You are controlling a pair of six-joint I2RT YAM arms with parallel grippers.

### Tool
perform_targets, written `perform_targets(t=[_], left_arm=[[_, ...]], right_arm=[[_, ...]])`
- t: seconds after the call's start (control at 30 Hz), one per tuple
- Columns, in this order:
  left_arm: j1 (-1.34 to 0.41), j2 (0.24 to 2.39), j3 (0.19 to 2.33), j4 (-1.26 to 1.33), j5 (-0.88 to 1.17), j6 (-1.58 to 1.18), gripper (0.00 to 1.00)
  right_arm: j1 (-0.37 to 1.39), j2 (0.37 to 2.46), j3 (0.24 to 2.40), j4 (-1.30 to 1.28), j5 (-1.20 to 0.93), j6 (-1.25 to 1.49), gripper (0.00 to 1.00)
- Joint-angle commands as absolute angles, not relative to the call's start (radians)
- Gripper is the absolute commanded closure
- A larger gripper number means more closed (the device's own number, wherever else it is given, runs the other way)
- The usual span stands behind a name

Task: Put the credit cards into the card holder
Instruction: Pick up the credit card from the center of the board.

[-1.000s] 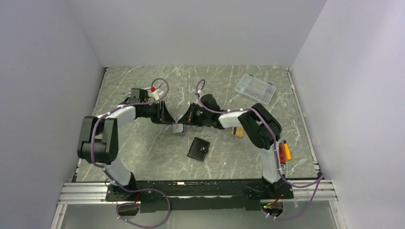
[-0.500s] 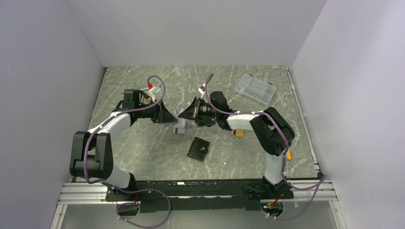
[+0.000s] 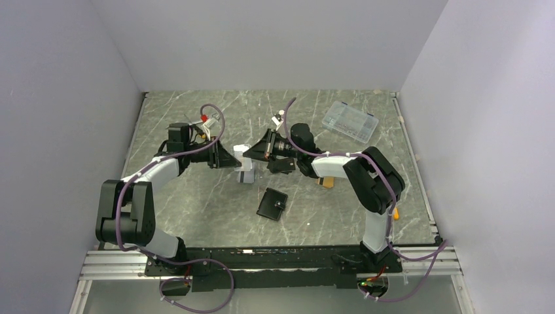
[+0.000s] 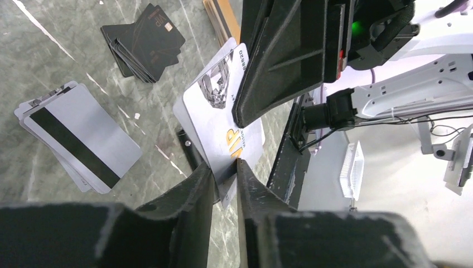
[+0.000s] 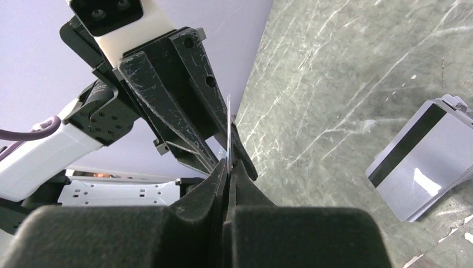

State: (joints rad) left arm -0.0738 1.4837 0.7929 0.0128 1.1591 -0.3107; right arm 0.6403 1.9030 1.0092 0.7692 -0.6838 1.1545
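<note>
My left hand (image 4: 225, 169) is closing around the silver plastic credit card (image 4: 215, 111) that my right hand (image 5: 228, 163) pinches; handover under way.

Clear compartment box (image 3: 350, 121) on marbled table (image 3: 196, 209)

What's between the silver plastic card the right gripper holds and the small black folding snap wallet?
Nothing visible blocks the way from the silver card to the black snap wallet; the grey card stack lies flat nearby. The wallet looks folded shut, so probably needs opening first.
</note>
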Motion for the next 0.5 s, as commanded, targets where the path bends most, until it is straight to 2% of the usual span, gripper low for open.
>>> perform_targets(t=[0.0, 0.1, 0.47], left_arm=[[-0.067, 1.49, 0.792, 0.075, 1.214, -0.329, 0.84], [-0.061, 1.499, 0.8, 0.06, 1.217, -0.326, 0.93], [0.035, 1.508, 0.814, 0.057, 1.248, -0.352, 0.94]], right_arm=[[0.643, 1.869, 1.044, 0.866, -0.711, 1.195, 1.0], [0.643, 1.867, 1.045, 0.867, -0.728, 1.199, 1.0], [0.631, 1.824, 0.985, 0.86, -0.804, 1.199, 1.0]])
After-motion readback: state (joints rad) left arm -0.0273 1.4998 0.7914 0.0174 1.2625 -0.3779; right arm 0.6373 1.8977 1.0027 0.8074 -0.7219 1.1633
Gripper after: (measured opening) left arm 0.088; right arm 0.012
